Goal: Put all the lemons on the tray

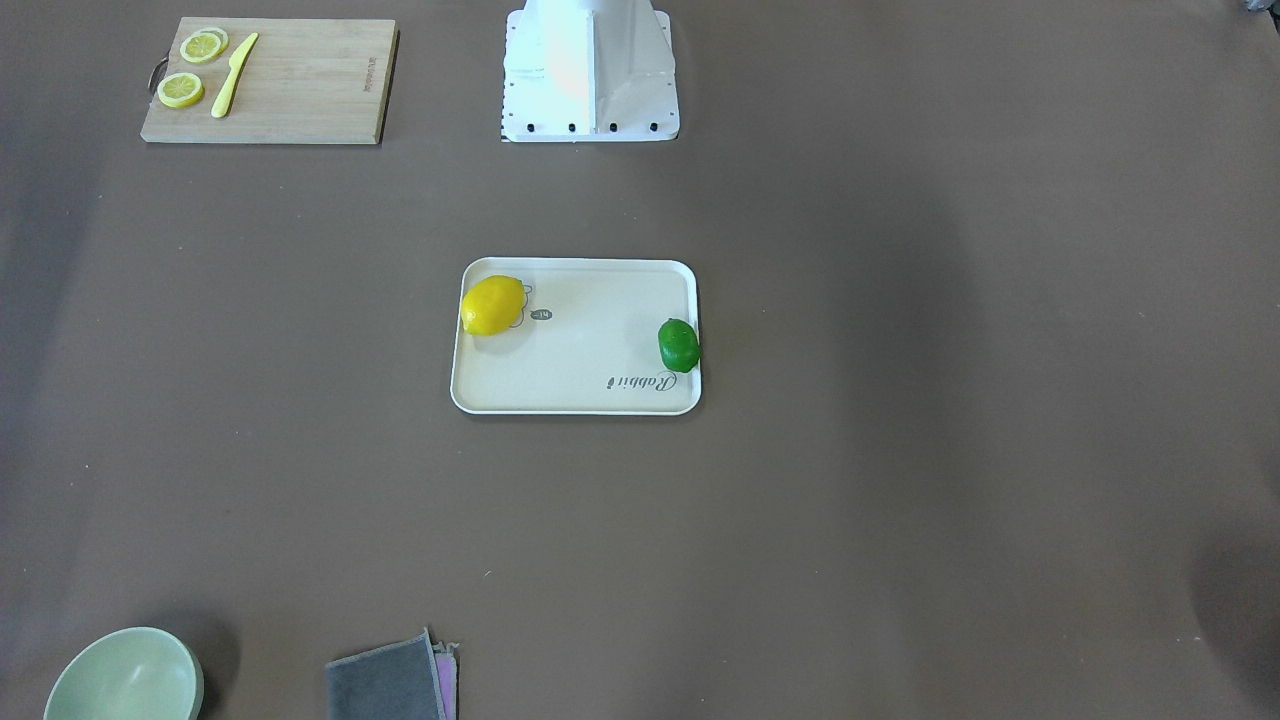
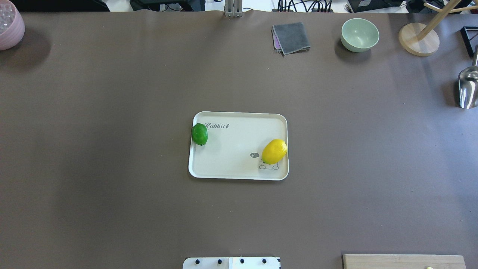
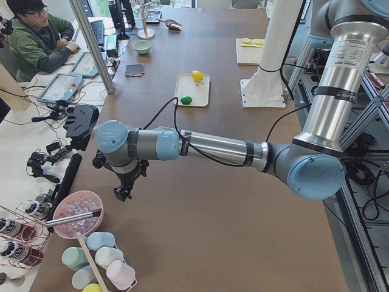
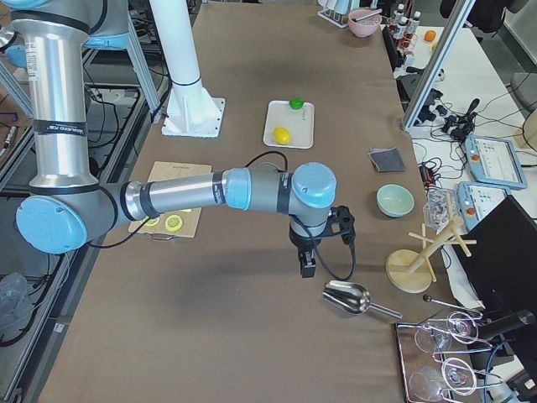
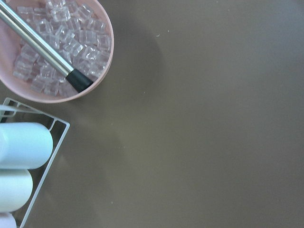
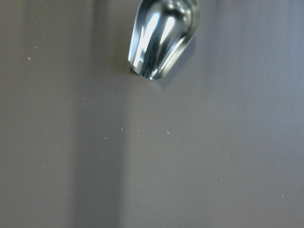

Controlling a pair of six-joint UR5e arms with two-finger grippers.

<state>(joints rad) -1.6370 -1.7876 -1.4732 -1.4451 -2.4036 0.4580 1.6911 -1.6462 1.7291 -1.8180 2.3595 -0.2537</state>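
Two lemons on the one tray (image 2: pixel 231 149): yellow lemon (image 2: pixel 274 151) beside the rim on the robot's right, green lemon (image 2: pixel 199 134) against the opposite rim. Two grippers, left gripper (image 3: pixel 123 192) and right gripper (image 4: pixel 308 267), well apart from the tray; cannot tell how wide either's jaws stand.

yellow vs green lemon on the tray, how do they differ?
Colour: the yellow lemon is bright yellow, the green lemon glossy green. Size: the yellow lemon is larger than the green lemon. Place: the green lemon sits against the rim of the tray by the Rabbit print; the yellow lemon lies at the opposite end, over the cartoon drawing. Shared: both oval, on the tray.
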